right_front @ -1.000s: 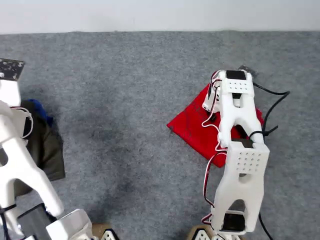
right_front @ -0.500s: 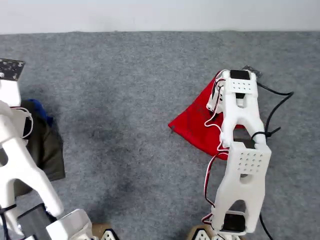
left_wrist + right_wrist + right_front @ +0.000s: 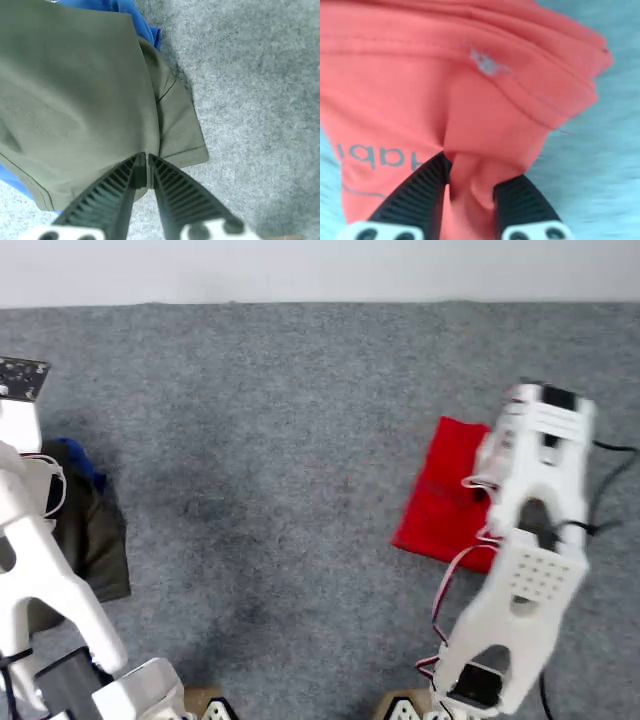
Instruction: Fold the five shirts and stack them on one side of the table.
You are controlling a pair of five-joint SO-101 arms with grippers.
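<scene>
A red shirt (image 3: 445,502) lies folded on the grey table at the right, partly under my right arm (image 3: 535,490). Close up, the red shirt (image 3: 470,85) bunches between the black fingers of my right gripper (image 3: 470,182), which is shut on a fold of it. A folded olive shirt (image 3: 95,530) rests at the table's left edge on top of a blue shirt (image 3: 78,460). My left gripper (image 3: 145,167) hovers over the olive shirt (image 3: 75,100) near its hem, fingers shut together with no cloth seen between them. The blue shirt (image 3: 125,10) peeks out beyond it.
Grey carpet-like table surface (image 3: 270,440) stretches between the two arms. A black cable (image 3: 610,455) trails beside the right arm. The left arm's white body (image 3: 45,580) stands over the front left corner.
My right arm has swung to the right, dragging the red shirt with it. The shirt went from a diamond shape to a narrower upright rectangle. The left arm stayed put.
</scene>
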